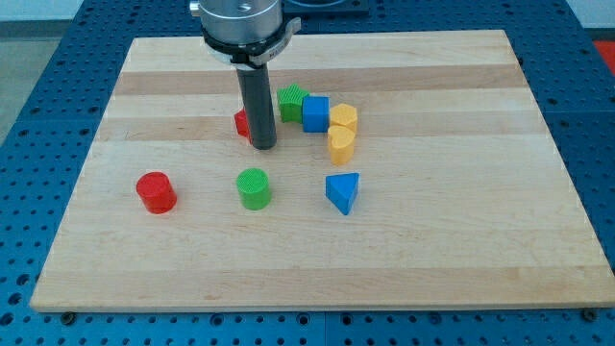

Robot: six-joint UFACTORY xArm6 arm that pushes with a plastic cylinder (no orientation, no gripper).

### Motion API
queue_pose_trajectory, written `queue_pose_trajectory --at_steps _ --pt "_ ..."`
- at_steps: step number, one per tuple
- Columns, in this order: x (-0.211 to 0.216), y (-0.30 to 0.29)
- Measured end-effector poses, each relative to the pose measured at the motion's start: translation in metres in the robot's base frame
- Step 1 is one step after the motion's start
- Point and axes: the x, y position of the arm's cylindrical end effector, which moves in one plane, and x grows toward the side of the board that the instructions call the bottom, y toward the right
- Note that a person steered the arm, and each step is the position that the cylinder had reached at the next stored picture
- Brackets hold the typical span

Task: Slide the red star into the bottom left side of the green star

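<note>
Pincer there is none on this arm: it ends in a straight dark rod, so nothing stands apart, together or clamped on anything. In the camera view my tip (264, 146) rests on the worktop (461, 250), pressed against the right side of the red star (242, 122), which is mostly hidden behind the rod, so its shape barely shows. Just to the right of the rod, a little nearer the view's top, sits the green star (291, 102), close to the red star but with the rod between them. Touching the green star's right side is a blue cube (315, 112), and beside that two yellow blocks, the upper yellow block (343, 118) and the lower yellow block (340, 143), stacked one below the other in the view. Toward the view's bottom lie a red cylinder (155, 191) at the left, a green cylinder (254, 187) in the middle and a blue triangular block (343, 191) at the right, all well apart.
</note>
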Motion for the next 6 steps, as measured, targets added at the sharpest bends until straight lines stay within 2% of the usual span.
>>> queue_pose_trajectory --at_steps 2,3,4,6 --pt "0.022 -0.05" --pt "-0.014 -0.05" --pt "-0.033 -0.046" --pt "-0.02 -0.02"
